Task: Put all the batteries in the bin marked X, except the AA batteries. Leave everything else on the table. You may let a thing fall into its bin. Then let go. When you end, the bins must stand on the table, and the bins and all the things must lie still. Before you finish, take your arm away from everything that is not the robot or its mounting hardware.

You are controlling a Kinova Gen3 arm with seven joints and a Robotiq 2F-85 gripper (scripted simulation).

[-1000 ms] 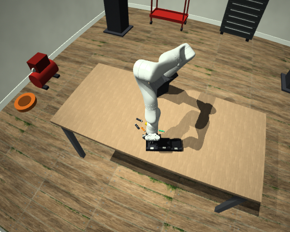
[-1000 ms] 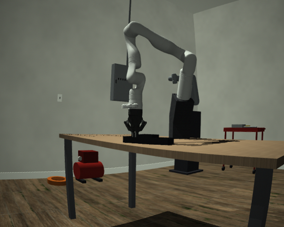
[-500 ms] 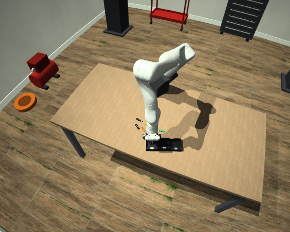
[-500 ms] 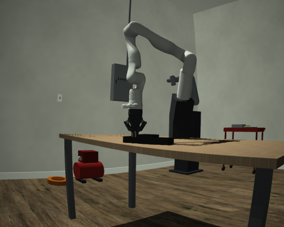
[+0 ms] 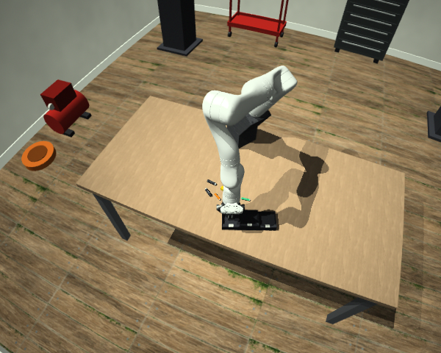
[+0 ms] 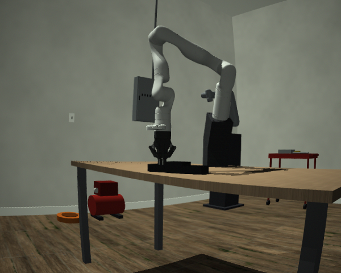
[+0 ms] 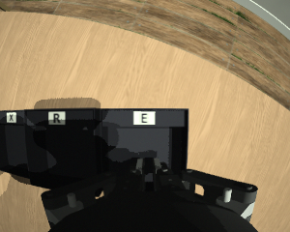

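Three bins point(image 5: 250, 220); five small batteries point(image 5: 212, 182) on table point(image 5: 145, 151)

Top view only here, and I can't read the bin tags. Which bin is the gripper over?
Observer: The wrist view reads X, R, E. The gripper sits at the E end, farthest from X.
Operator: How high is it?
Observer: In the exterior view the fingertips are about level with the rim of the bin row.
Operator: Fingers open?
Observer: No, shut, nearly together.
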